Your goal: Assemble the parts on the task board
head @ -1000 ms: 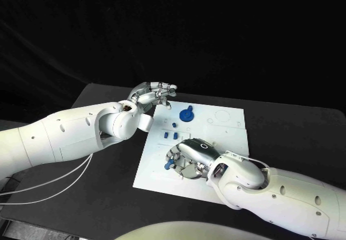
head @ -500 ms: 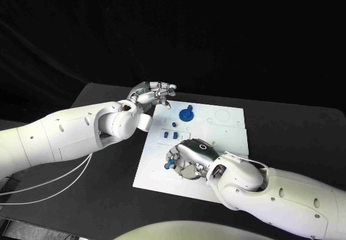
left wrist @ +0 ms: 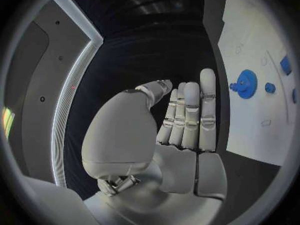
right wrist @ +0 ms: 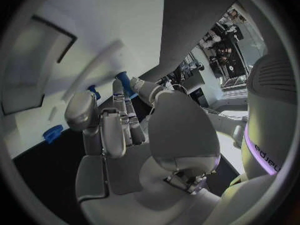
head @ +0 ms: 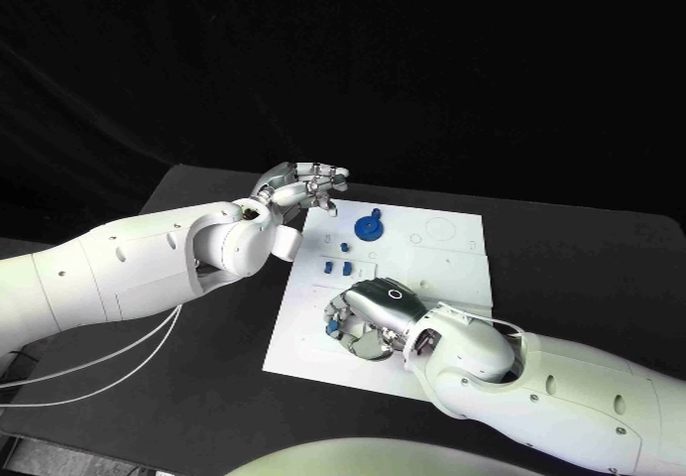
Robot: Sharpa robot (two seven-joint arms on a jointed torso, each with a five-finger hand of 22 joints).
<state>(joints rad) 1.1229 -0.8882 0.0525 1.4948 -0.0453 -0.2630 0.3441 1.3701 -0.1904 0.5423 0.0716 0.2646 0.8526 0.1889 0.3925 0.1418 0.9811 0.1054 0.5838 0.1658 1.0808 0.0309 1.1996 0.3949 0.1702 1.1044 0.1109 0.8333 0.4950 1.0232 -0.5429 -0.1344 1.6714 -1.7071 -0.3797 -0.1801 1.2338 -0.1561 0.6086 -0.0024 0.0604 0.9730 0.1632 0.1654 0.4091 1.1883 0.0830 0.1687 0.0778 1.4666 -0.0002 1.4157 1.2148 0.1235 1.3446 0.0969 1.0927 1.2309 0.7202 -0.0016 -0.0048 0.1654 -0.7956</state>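
Black table [head: 214, 367]; white task board [head: 452, 260] flat on it, mid-table

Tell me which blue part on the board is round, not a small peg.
The blue gear, near the far end of the task board by the left hand. It is a wide toothed disc; the blue pegs nearer the middle are small and narrow.

We saw a dim, dark room; the flat white task board [head: 429, 260] glared brightly, wrist views bent at their rims.
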